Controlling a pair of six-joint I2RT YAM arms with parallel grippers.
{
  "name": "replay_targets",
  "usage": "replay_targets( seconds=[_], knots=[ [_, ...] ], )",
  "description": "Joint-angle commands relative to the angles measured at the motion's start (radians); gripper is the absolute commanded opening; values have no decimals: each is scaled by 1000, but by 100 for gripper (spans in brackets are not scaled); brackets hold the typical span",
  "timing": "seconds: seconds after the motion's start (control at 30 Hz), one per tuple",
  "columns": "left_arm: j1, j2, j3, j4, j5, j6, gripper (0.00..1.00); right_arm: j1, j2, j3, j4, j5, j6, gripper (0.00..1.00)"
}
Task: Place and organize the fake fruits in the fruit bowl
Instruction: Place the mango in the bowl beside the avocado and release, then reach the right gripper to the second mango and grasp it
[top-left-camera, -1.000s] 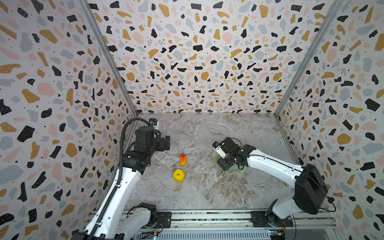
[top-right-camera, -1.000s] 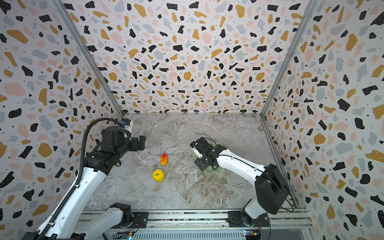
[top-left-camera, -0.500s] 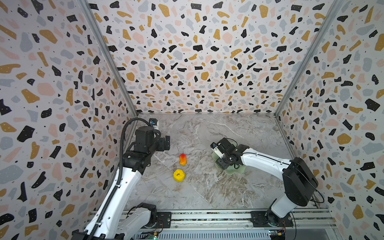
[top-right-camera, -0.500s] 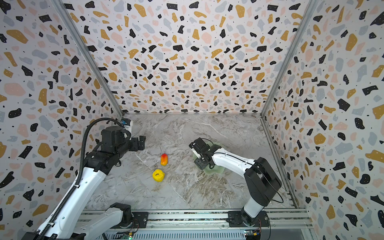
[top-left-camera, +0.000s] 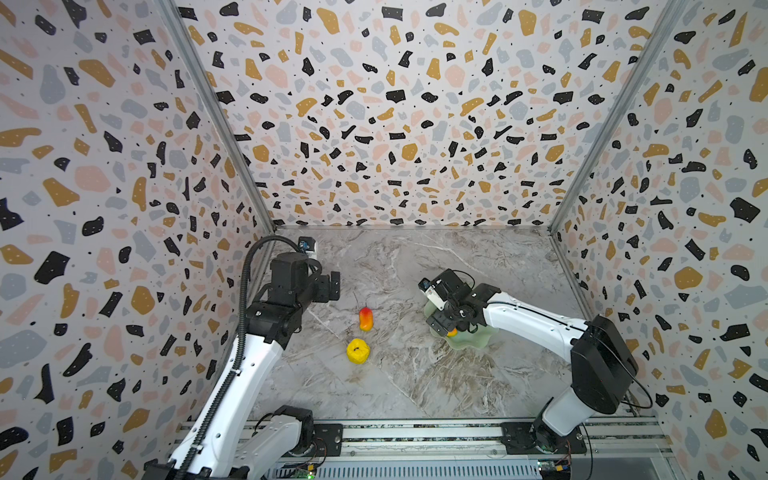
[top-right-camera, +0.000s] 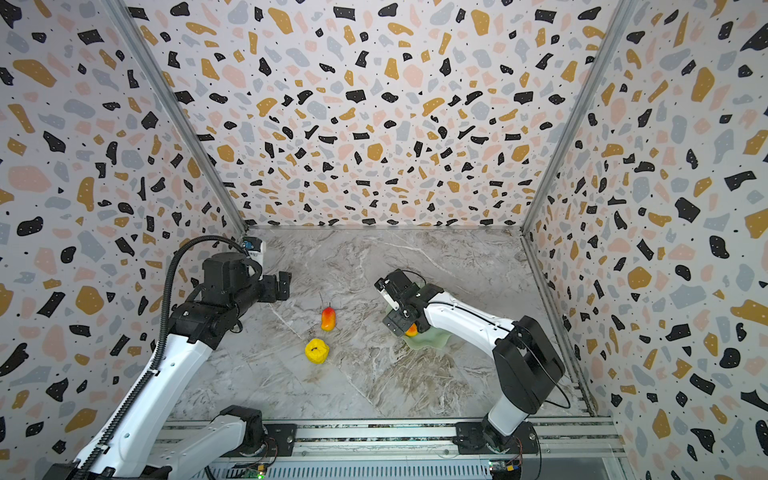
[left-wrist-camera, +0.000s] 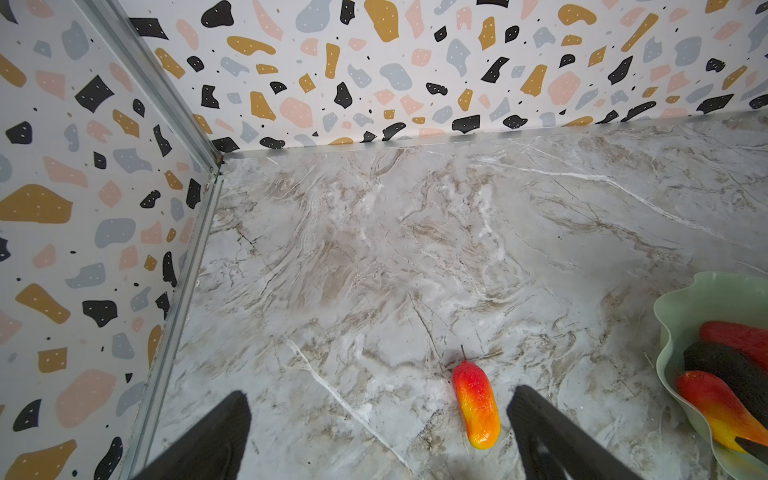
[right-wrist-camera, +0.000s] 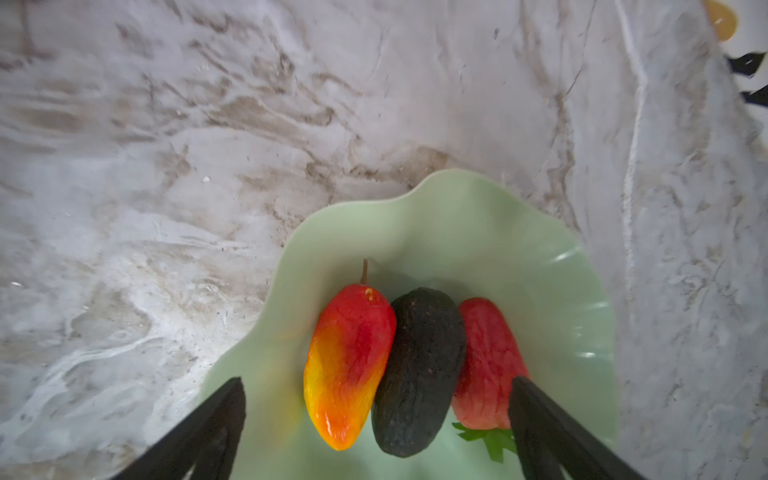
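Enclosing veined grey marble tabletop (top-left-camera: 415, 374), terrazzo-patterned walls (top-left-camera: 395, 104); left hand (left-wrist-camera: 380, 397), right hand (right-wrist-camera: 378, 382) both spread.

I counted two mangoes (right-wrist-camera: 349, 365) (top-left-camera: 365, 319), one avocado (right-wrist-camera: 419, 374) and one strawberry (right-wrist-camera: 488, 365). There was one yellow fruit (top-left-camera: 358, 350) and one bowl (right-wrist-camera: 519, 257).

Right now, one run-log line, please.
bowl: mango, avocado, strawberry | table: loose mango, yellow fruit | right gripper: open above bowl | left gripper: open

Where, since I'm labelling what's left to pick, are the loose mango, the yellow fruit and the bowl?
loose mango (top-left-camera: 365, 319): in a top view, middle of its body.
yellow fruit (top-left-camera: 358, 350): in a top view, its bumpy top.
bowl (right-wrist-camera: 478, 216): right wrist view, bare inner wall near the rim.
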Motion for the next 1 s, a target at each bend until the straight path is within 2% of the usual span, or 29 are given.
replay_targets(
  seconds=[0.0,0.1,0.23,0.43,0.73,0.97],
  knots=[
    [-5,-3,-5,16,2,-2,100,45,-65,77,-20,-34,-12,99],
    [-5,-2,-5,17,1,-4,100,123,-42,118,12,-100,-1,99],
    [-5,-1,-3,13,0,-5,100,201,61,189,86,-156,51,99],
    [-5,-11,-4,8,-2,-5,100,219,278,392,156,-240,226,99],
    [-5,-23,-13,15,1,1,100,252,551,552,239,-234,447,100],
    [-5,-25,-24,23,3,8,100,253,638,588,239,-194,481,83]
  ],
)
